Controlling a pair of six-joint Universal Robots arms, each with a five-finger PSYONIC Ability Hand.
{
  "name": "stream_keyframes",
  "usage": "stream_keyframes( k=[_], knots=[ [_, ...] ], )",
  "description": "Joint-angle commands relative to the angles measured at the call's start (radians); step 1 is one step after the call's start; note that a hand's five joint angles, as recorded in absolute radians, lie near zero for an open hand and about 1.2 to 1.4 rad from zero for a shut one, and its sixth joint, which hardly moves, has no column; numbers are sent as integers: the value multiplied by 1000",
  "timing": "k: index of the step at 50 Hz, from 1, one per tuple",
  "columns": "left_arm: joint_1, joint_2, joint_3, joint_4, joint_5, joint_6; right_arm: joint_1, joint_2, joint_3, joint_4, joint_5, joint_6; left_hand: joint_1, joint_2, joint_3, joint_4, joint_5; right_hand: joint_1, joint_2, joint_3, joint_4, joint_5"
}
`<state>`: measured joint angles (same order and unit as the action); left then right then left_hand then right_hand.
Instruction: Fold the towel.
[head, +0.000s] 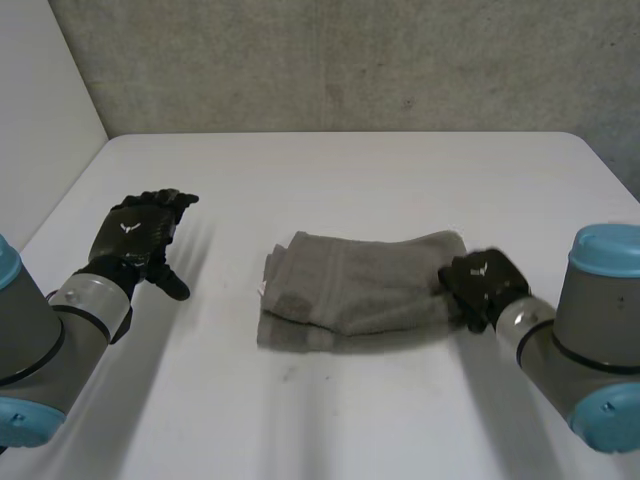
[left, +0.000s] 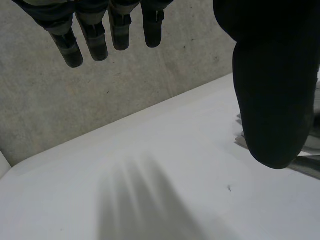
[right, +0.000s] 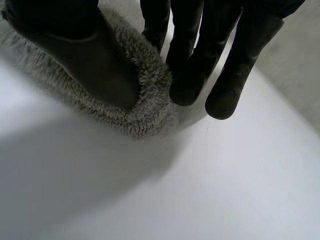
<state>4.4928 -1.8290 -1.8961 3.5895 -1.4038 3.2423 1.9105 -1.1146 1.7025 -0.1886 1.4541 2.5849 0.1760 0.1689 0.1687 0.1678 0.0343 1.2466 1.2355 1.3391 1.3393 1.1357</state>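
Note:
A grey towel (head: 360, 285) lies folded into a thick rectangle in the middle of the white table (head: 350, 170). My right hand (head: 480, 285) is at its right edge. In the right wrist view the thumb (right: 85, 55) lies on the fluffy towel corner (right: 145, 95) and the fingers (right: 192, 75) close against it from the other side, pinching it. My left hand (head: 135, 240) hovers over bare table well left of the towel, with straight fingers (left: 95, 30), a spread thumb (left: 270, 90) and nothing in it.
A concrete wall (head: 350, 60) runs behind the table's far edge. A white panel (head: 40, 110) stands at the far left. Bare tabletop surrounds the towel on all sides.

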Motion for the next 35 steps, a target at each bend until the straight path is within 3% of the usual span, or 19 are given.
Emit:
stream_keyframes(
  k=[1,3,7,9,14,18,19,20,21,22,27,31,35],
  knots=[
    [-3,8,2,0,-1,-3,74,-34,-133,-46,3,6,2,9,10,10,-31,150,161,57,57,86],
    [-17,22,5,-2,-1,-3,207,19,-246,-26,-14,0,2,9,10,10,-31,150,161,57,57,86],
    [-40,54,19,-2,-3,-1,326,99,-374,24,-37,-26,2,9,10,10,-31,150,161,57,57,86],
    [-46,83,25,0,-3,-3,404,186,-498,136,-99,-78,2,9,10,10,-31,150,161,57,57,86],
    [-63,163,92,0,-4,-13,470,312,-644,292,-155,-126,2,9,10,10,-31,150,161,57,57,86],
    [-81,168,144,-6,-7,-41,479,346,-689,334,-126,-121,2,9,10,10,-31,150,161,57,57,86],
    [-90,162,170,-11,-7,-61,479,342,-692,324,-86,-109,2,9,10,10,-31,-6,5,-99,-99,-70],
    [-90,162,170,-11,-7,-61,472,320,-679,287,-34,-86,2,9,10,10,-31,-534,-523,-626,-627,-597],
    [-99,152,195,-15,-7,-84,472,320,-679,287,-34,-86,2,9,10,10,-31,-539,-528,-632,-632,-603],
    [-110,145,216,-20,-9,-108,466,279,-649,227,24,-48,5,12,12,13,-28,-1072,-1061,-1165,-1165,-1136],
    [-142,84,267,-57,-30,-182,443,91,-464,11,140,88,2,9,10,11,-31,-1072,-1061,-1165,-1165,-1136],
    [-164,39,284,-84,-47,-225,414,-49,-307,-133,135,162,5,12,12,13,-28,-1072,-1061,-1165,-1165,-1136],
    [-184,-48,302,-126,-53,-278,387,-71,-273,-129,132,178,11,18,18,19,-22,-1072,-1061,-1165,-1165,-1136]
  ],
)
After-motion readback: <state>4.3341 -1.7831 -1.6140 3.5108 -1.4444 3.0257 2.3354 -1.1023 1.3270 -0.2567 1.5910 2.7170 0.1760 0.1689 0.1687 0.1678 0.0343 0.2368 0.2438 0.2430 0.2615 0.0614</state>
